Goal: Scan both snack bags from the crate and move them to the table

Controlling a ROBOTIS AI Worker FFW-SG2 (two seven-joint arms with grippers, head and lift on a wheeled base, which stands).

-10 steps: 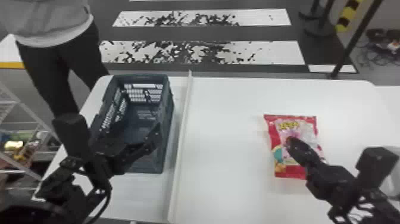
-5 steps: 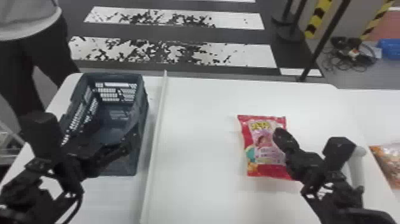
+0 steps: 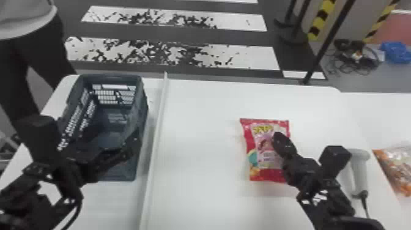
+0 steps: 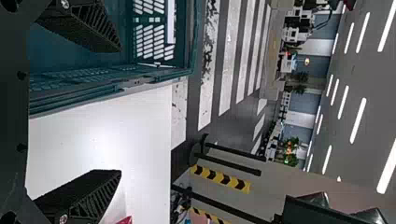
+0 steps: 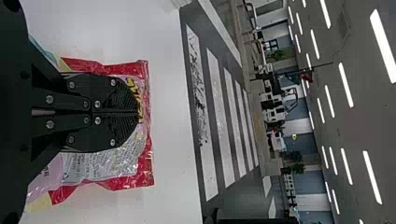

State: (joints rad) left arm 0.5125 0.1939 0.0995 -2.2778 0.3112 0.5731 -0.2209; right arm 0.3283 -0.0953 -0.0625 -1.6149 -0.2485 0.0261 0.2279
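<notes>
The red snack bag (image 3: pixel 260 153) is being supported by the white table (image 3: pixel 198 137) beneath the right gripper (image 3: pixel 280 141), whose fingers are being held together, while the left gripper (image 3: pixel 120 148) is being held spread near the crate (image 3: pixel 141 107).

On my head view I can see white stripes (image 3: pixel 172 19) across the dark floor (image 3: pixel 214 36), the nearer ones broken up by black patches. Toward the right I make out black posts (image 3: pixel 328 41), yellow-and-black tape (image 3: pixel 321 19) and a tangle of cables (image 3: pixel 351 59) on the floor, with a blue heap (image 3: pixel 395 52) just beside it. Through the left wrist view I get bright ceiling lights (image 4: pixel 358 120) in rows and, far off, some green plants (image 4: pixel 300 77).
</notes>
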